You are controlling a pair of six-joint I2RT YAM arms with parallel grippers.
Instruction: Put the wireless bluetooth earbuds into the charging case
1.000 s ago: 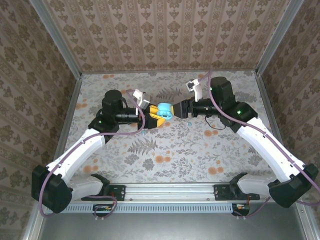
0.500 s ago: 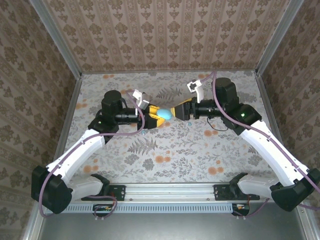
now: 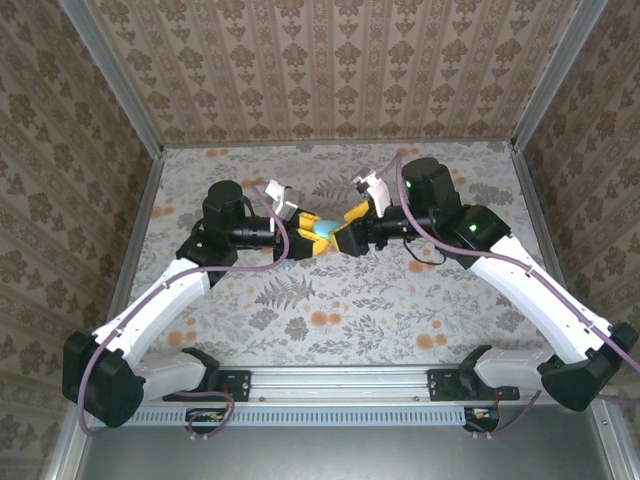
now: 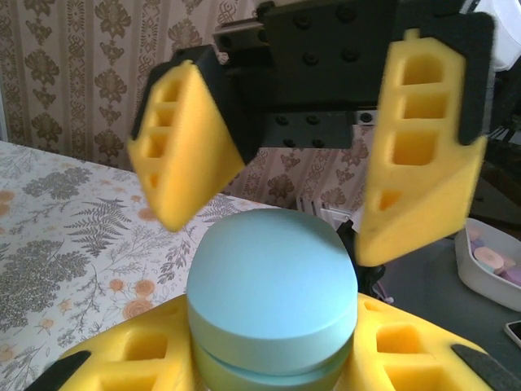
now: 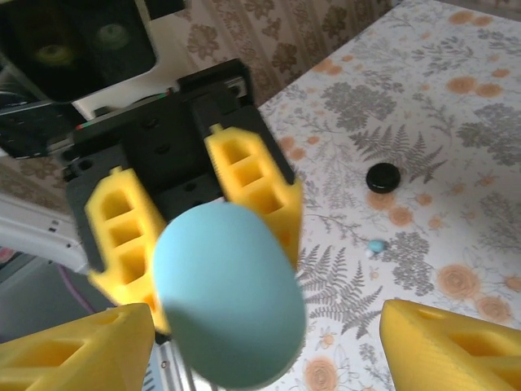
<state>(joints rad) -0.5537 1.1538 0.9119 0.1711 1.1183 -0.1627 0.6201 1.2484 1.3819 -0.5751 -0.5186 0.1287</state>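
Left gripper clamped the closed charging case above the table's middle. Right gripper stood open and empty, flanking it. It had to close on the lid alone (never the lower half).

The light is soft, even and bright like daytime, with only faint shadows on the flowery table, and up close the blue charging case looks fuzzy and out of focus.
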